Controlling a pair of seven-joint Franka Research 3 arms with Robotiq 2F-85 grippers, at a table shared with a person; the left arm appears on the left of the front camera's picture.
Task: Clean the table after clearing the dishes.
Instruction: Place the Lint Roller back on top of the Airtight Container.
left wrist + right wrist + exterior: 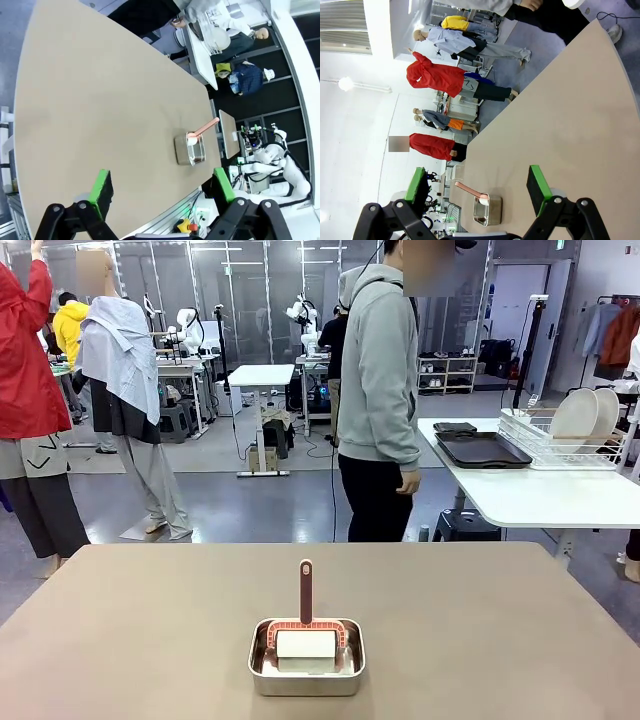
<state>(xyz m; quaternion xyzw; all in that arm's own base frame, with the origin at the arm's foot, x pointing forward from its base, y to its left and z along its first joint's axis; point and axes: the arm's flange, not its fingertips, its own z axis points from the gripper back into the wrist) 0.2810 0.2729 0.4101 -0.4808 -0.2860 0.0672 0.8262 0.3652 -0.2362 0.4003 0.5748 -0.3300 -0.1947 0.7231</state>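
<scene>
From my station, the left gripper [159, 187] hangs above the near edge of the brown surface [480, 630], its green-padded fingers [100, 186] spread wide with nothing between them. The right gripper [479, 185] is the same: fingers [538, 186] fully apart, holding nothing, poised over the near part of the surface.

Nearest on the surface, close to my edge and about midway across, sits a small steel pan [306, 668]. Inside it rests a white roller [306, 644] in a reddish frame, with its reddish-brown handle [306, 590] standing upright out of the pan. Both wrist views catch the pan too [190, 150] [487, 210], handle slanting away from it.

Beyond the far edge a person in a grey hoodie [378, 370] stands turned toward the white side table [540, 495] at the right. On that table lie dark trays [480, 448], and beside them a wire rack [560, 445] holds white plates [578, 415] on edge.
</scene>
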